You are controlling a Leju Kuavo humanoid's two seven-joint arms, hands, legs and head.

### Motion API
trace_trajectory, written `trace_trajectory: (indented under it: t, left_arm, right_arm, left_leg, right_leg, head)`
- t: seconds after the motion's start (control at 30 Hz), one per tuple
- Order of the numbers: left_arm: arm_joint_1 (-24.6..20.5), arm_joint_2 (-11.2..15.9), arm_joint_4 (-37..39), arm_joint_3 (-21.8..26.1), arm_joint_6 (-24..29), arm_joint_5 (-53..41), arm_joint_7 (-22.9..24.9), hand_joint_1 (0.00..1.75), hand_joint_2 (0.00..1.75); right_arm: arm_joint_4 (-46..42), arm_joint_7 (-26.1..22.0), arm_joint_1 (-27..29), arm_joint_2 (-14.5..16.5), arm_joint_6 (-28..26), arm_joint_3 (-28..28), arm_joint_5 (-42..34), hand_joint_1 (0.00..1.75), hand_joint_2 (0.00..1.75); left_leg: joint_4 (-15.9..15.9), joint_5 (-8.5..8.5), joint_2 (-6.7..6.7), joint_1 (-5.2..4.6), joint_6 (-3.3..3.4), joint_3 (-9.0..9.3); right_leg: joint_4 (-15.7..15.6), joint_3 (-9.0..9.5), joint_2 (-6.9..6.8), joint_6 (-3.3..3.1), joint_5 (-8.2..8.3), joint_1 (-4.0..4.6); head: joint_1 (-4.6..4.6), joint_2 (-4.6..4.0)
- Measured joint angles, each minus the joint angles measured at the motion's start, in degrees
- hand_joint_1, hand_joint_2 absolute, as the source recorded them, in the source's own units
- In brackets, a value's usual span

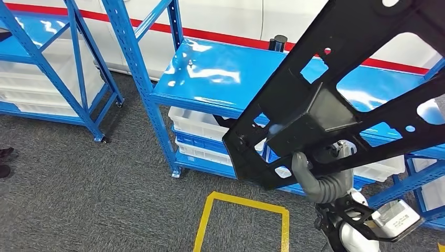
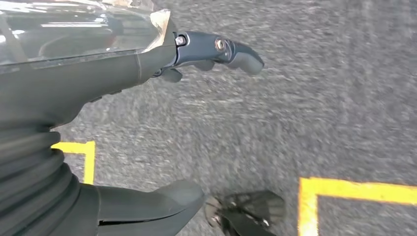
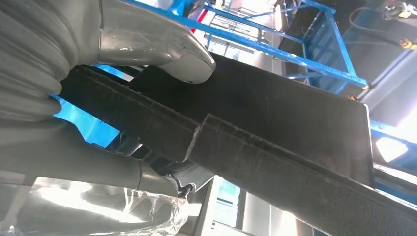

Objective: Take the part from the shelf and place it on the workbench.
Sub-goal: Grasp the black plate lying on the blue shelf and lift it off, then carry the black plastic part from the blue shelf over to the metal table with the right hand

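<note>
Step in hand, as I judge it: carry phase; the part [image 1: 336, 100] is off the shelf [image 1: 220, 73] and held in the air in front of it, not yet at any worktop; no worktop can be made out in these views.

Right hand [image 1: 325, 176]: grips the part from beneath, near its lower edge; in the right wrist view the thumb [image 3: 162, 51] lies on one face of the black panel and the fingers wrap the other side, so the clamp looks firm.

Left hand [image 2: 147, 123]: hangs over grey carpet [image 2: 295, 108] with yellow floor tape [image 2: 359, 189]; holds nothing; thumb and fingers apart.

Part: black flat frame with cut-outs and a raised boxy section near the low end; long axis runs on a diagonal, low end towards the robot's left, high end up and to its right, leaving the head view; broad face tilted towards the camera.

Next move, my estimate: turn towards the worktop, level the long axis, then lower it flat; the one-handed, off-centre hold suggests the far end may swing.
</note>
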Motion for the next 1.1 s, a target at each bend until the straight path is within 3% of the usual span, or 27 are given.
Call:
trace_trajectory:
  t: [0.07, 0.1, 0.13, 0.17, 0.23, 0.3, 0.33, 0.37, 0.43, 0.47, 0.57, 0.6, 0.63, 0.67, 0.7, 0.73, 0.77, 0.83, 0.9, 0.97, 1.03, 1.1]
  left_arm:
    - [0.0, 0.1, 0.0, 0.0, 0.0, 0.0, 0.0, 0.0, 1.75]
    - [0.0, 0.0, 0.0, 0.0, 0.0, 0.0, 0.0, 0.0, 1.75]
    - [0.0, 0.0, 0.0, 0.0, 0.0, 0.0, 0.0, 0.0, 1.75]
    - [0.0, 0.0, 0.0, 0.0, -0.1, 0.0, 0.0, 0.0, 1.75]
    - [0.0, 0.0, 0.0, 0.0, -0.2, 0.0, 0.0, 0.0, 1.75]
    - [-0.1, 0.0, 0.0, 0.0, -0.4, 0.0, 0.0, 0.0, 1.75]
    - [-0.1, -0.1, 0.0, 0.0, -0.4, 0.0, 0.0, 0.0, 1.75]
    - [0.0, -0.1, 0.0, 0.0, -0.4, 0.0, 0.0, 0.0, 1.75]
    - [0.1, 0.0, 0.0, 0.0, -0.4, 0.0, 0.0, 0.0, 1.75]
    - [0.1, 0.0, 0.0, 0.0, -0.4, 0.0, 0.0, 0.0, 1.75]
    - [0.2, 0.0, 0.0, 0.0, -0.5, 0.0, 0.0, 0.0, 1.75]
    - [0.2, 0.0, 0.0, 0.0, -0.5, 0.0, 0.0, 0.0, 1.75]
    - [0.1, 0.0, 0.0, 0.0, -0.5, -0.1, 0.0, 0.0, 1.75]
    - [0.1, 0.0, 0.0, 0.0, -0.5, -0.1, 0.0, 0.0, 1.75]
    - [0.1, 0.0, 0.0, 0.0, -0.5, -0.1, 0.0, 0.0, 1.75]
    - [0.1, 0.0, 0.0, 0.0, -0.5, -0.1, 0.0, 0.0, 1.75]
    - [0.0, 0.0, -0.1, 0.0, -0.5, -0.1, 0.0, 0.0, 1.75]
    - [-0.2, 0.0, -0.1, 0.0, -0.5, 0.0, 0.0, 0.0, 1.75]
    - [-0.2, 0.0, -0.1, 0.0, -0.5, 0.0, 0.0, 0.0, 1.75]
    - [-0.1, 0.0, -0.1, 0.0, -0.5, 0.0, -0.5, 0.0, 1.75]
    - [0.0, 0.1, -0.1, 0.0, -0.4, -0.2, -1.1, 0.0, 1.75]
    - [0.0, 0.1, -0.1, 0.0, -0.3, -0.4, -1.3, 0.0, 1.75]
  right_arm:
    - [0.1, -0.1, 0.4, 0.0, 0.0, 0.0, 0.1, 1.75, 1.75]
    - [0.2, -0.1, 0.6, 0.0, 0.0, 0.0, 0.1, 1.75, 1.75]
    - [0.3, -0.1, 0.8, 0.0, 0.0, 0.0, 0.1, 1.75, 1.75]
    - [0.4, -0.1, 1.0, 0.0, 0.0, 0.1, 0.2, 1.75, 1.75]
    - [0.5, -0.1, 1.1, 0.0, 0.0, 0.1, 0.3, 1.75, 1.75]
    - [0.5, -0.1, 1.1, 0.0, -0.1, 0.1, 0.5, 1.75, 1.75]
    - [0.5, -0.1, 1.1, 0.0, -0.1, 0.1, 0.8, 1.75, 1.75]
    - [0.6, -0.1, 1.2, 0.0, -0.1, 0.1, 1.0, 1.75, 1.75]
    - [0.7, -0.1, 1.2, 0.0, -0.2, 0.2, 1.5, 1.75, 1.75]
    - [0.7, -0.1, 1.3, 0.1, -0.2, 0.2, 1.6, 1.75, 1.75]
    - [0.9, -0.1, 1.5, 0.1, -0.3, 0.3, 2.2, 1.75, 1.75]
    - [1.0, -0.1, 1.7, 0.1, -0.3, 0.3, 2.4, 1.75, 1.75]
    - [1.1, -0.2, 1.8, 0.1, -0.3, 0.3, 2.5, 1.75, 1.75]
    - [1.2, -0.2, 1.9, 0.0, -0.3, 0.4, 2.6, 1.75, 1.75]
    - [1.3, -0.3, 1.9, 0.0, -0.3, 0.4, 2.6, 1.75, 1.75]
    - [1.4, -0.3, 2.0, 0.0, -0.3, 0.4, 2.7, 1.75, 1.75]
    - [1.4, -0.3, 2.0, 0.0, -0.3, 0.4, 2.8, 1.75, 1.75]
    - [1.4, -0.4, 2.0, 0.0, -0.1, 0.4, 3.2, 1.75, 1.75]
    - [1.5, -0.5, 1.9, 0.0, 0.1, 0.5, 3.5, 1.75, 1.75]
    - [1.8, -0.6, 1.7, -0.1, 0.2, 0.6, 3.8, 1.75, 1.75]
    - [2.1, -0.5, 1.5, -0.5, 0.2, 0.8, 4.1, 1.75, 1.75]
    - [2.4, -0.5, 1.4, -0.9, 0.2, 0.9, 4.3, 1.75, 1.75]
  left_leg:
    - [0.0, 1.43, 0.13, -0.29, 0.51, -1.66]
    - [0.1, 2.2, 0.16, -0.41, 0.59, -2.55]
    - [0.1, 2.98, 0.19, -0.5, 0.58, -3.48]
    - [0.2, 3.75, 0.21, -0.56, 0.52, -4.4]
    - [0.3, 5.21, 0.19, -0.6, 0.19, -6.11]
    - [0.4, 6.55, 0.1, -0.74, -0.37, -7.15]
    - [0.3, 7.21, 0.08, -0.78, -0.69, -7.35]
    - [0.1, 7.83, 0.07, -0.79, -1.04, -7.44]
    - [0.2, 7.97, 0.01, -0.53, -1.71, -7.71]
    - [1.1, 6.29, -0.05, -0.39, -2.02, -8.11]
    - [10.0, -3.0, -0.16, -0.08, -2.76, -9.87]
    - [13.4, -4.55, -0.17, 0.02, -3.0, -10.14]
    - [15.9, -4.59, -0.15, 0.15, -3.21, -9.92]
    - [16.7, -3.41, -0.15, 0.34, -3.38, -8.96]
    - [15.5, -1.77, -0.14, 0.54, -3.48, -7.08]
    - [12.5, -0.75, -0.15, 0.76, -3.56, -4.35]
    - [8.6, -0.78, -0.21, 0.8, -3.61, -1.33]
    - [2.6, -2.39, -0.42, 0.55, -3.31, 2.52]
    - [1.1, -2.79, -0.55, 0.03, -2.32, 2.39]
    - [0.8, -1.86, -0.53, -0.16, -0.89, 1.17]
    - [0.5, -0.6, -0.66, -0.13, 0.25, -0.26]
    - [0.6, 0.71, -1.05, -0.25, 0.58, -1.86]
  right_leg:
    - [7.1, -1.9, 0.27, -0.74, -4.91, 0.06]
    - [10.3, -2.23, 0.39, -0.64, -6.13, 0.09]
    - [12.0, -1.84, 0.49, -0.2, -6.11, 0.13]
    - [11.8, -0.5, 0.54, 0.38, -5.16, 0.13]
    - [5.6, 5.06, 0.55, 1.12, -3.03, 0.13]
    - [-3.0, 11.07, 0.6, 0.71, -3.51, 0.49]
    - [-5.6, 12.57, 0.67, 0.28, -4.13, 0.72]
    - [-6.8, 12.95, 0.72, -0.12, -4.39, 0.99]
    - [-6.7, 12.04, 0.66, -1.0, -3.49, 0.63]
    - [-6.7, 11.48, 0.56, -1.6, -2.81, 0.4]
    - [-6.7, 9.33, 0.31, -2.7, -0.61, 0.2]
    - [-6.6, 8.54, 0.26, -2.65, 0.1, 0.26]
    - [-6.4, 7.67, 0.23, -2.52, 0.78, 0.31]
    - [-6.1, 6.72, 0.22, -2.31, 1.4, 0.3]
    - [-5.7, 5.69, 0.22, -2.02, 1.9, 0.24]
    - [-5.2, 4.78, 0.22, -1.7, 2.27, 0.19]
    - [-4.6, 3.94, 0.21, -1.35, 2.55, 0.21]
    - [-3.8, 2.83, 0.07, -0.47, 3.2, 0.34]
    - [-3.8, 2.17, -0.1, 0.49, 4.12, 0.28]
    - [-2.9, 1.09, -0.11, 0.79, 3.42, 0.1]
    - [1.6, -0.78, 0.01, -0.01, -0.71, 0.07]
    - [8.6, -2.52, 0.22, -0.67, -4.88, 0.18]
  head:
    - [0.16, 0.0]
    - [0.19, 0.0]
    - [0.2, 0.0]
    - [0.19, 0.0]
    - [0.2, 0.0]
    - [0.19, 0.0]
    - [0.18, 0.0]
    - [0.14, 0.0]
    - [0.06, 0.0]
    - [-0.07, 0.0]
    - [-0.36, 0.0]
    - [-0.38, 0.0]
    - [-0.38, 0.0]
    - [-0.4, 0.0]
    - [-0.41, 0.0]
    - [-0.43, 0.0]
    - [-0.44, 0.0]
    - [-0.35, 0.0]
    - [-0.25, 0.0]
    - [-0.22, 0.0]
    - [-0.11, 0.0]
    - [0.0, 0.0]
